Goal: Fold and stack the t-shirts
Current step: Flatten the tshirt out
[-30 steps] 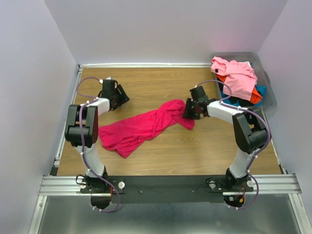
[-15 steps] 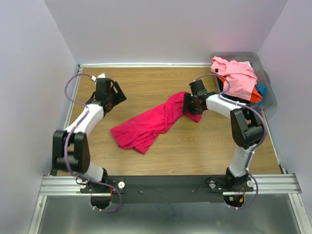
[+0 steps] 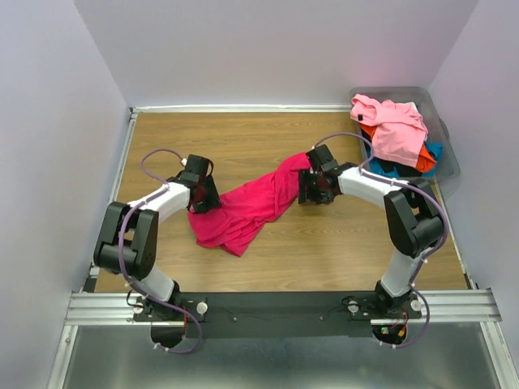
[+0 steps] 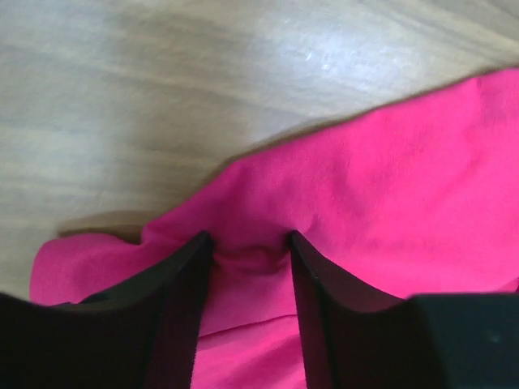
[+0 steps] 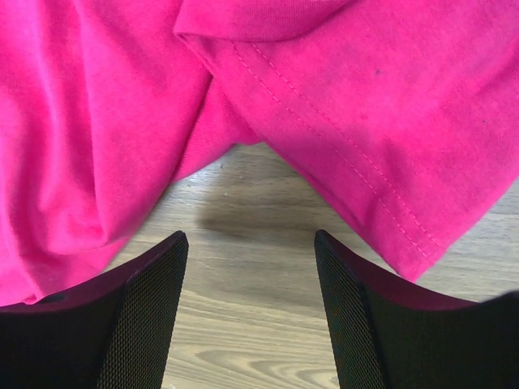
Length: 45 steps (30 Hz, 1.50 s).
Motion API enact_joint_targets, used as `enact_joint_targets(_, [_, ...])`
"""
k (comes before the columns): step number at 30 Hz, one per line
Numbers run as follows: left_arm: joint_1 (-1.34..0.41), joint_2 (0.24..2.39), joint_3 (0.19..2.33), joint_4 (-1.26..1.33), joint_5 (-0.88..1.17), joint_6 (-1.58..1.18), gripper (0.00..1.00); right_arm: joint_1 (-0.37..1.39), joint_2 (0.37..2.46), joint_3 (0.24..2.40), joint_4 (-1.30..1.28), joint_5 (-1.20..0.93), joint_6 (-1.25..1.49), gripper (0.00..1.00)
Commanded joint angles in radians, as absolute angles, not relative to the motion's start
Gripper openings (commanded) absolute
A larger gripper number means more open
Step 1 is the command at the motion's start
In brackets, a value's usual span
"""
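A crimson-magenta t-shirt point(image 3: 251, 203) lies crumpled in a diagonal band across the wooden table point(image 3: 243, 138). My left gripper point(image 3: 203, 203) is pressed down onto its left end. In the left wrist view the gripper point(image 4: 249, 243) has its jaws partly apart, with a small ridge of the cloth point(image 4: 365, 186) gathered between the fingertips. My right gripper point(image 3: 312, 190) sits at the shirt's upper right end. In the right wrist view this gripper point(image 5: 250, 243) is open over bare wood, and the hemmed cloth point(image 5: 365, 121) lies just ahead of the fingertips, apart from them.
A grey plastic bin point(image 3: 444, 142) stands at the back right corner, heaped with a light pink t-shirt point(image 3: 397, 121) over orange point(image 3: 423, 162) and blue point(image 3: 434, 150) cloth. Pale walls close in the table on three sides.
My left arm swung from the back left down onto the shirt's left end and its jaws narrowed. My right gripper opened and let go of the right end. The shirt bunched up shorter.
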<state>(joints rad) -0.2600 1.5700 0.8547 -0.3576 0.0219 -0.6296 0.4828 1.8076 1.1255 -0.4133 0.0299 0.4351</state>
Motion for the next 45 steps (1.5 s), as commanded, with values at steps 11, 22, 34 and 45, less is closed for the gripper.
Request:
enact_joint_targets(11, [-0.176,1.948,1.308,-0.318,-0.101,-0.511,0.5,0.44,1.85,1.106,-0.436,0.15,0.403,0.71])
enact_joint_targets(22, [-0.164,1.725,1.251,-0.31,-0.184,-0.55,0.79,0.402,1.789,1.16,-0.443,0.083,0.388,0.71])
enact_joint_targets(34, [-0.157,1.264,0.74,-0.471,-0.245,-0.776,0.55,0.4,1.723,1.103,-0.448,0.02,0.403,0.71])
enact_joint_targets(45, [-0.153,1.359,0.716,-0.393,-0.23,-0.73,0.56,0.4,1.73,1.085,-0.446,0.006,0.403,0.72])
